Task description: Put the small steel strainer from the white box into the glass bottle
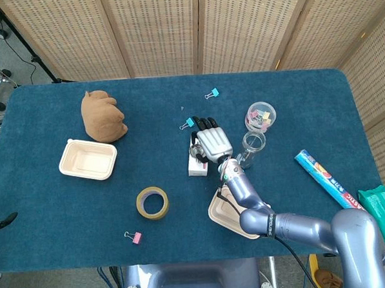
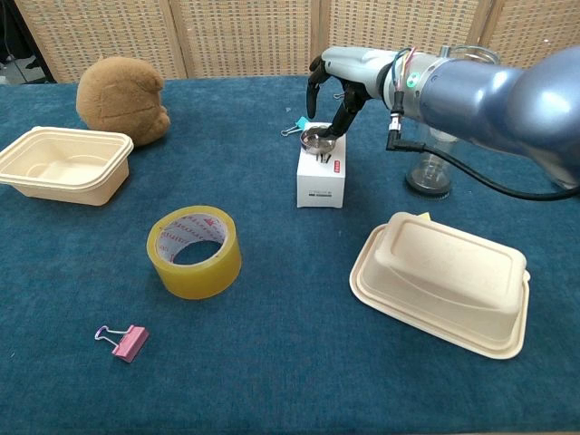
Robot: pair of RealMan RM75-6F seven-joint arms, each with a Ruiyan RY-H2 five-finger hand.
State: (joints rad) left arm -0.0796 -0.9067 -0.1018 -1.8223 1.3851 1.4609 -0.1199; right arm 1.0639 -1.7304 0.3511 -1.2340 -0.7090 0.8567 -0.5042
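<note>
The small steel strainer [image 2: 318, 139] is sitting on top of the white box [image 2: 321, 178]. The right hand [image 2: 337, 77] is reaching down over it, fingers [image 2: 317, 78] spread, touching the strainer. The glass bottle [image 2: 437, 136] is standing near the box.

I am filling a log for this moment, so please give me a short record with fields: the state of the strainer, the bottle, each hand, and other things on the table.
strainer: small steel strainer sits on the white box
bottle: clear glass bottle upright, right of the box
right hand: right hand over the strainer, fingertips at its rim; grip unclear
left hand: held still at the left edge, away from the strainer
nearby: yellow tape roll, closed beige lunch box
</note>
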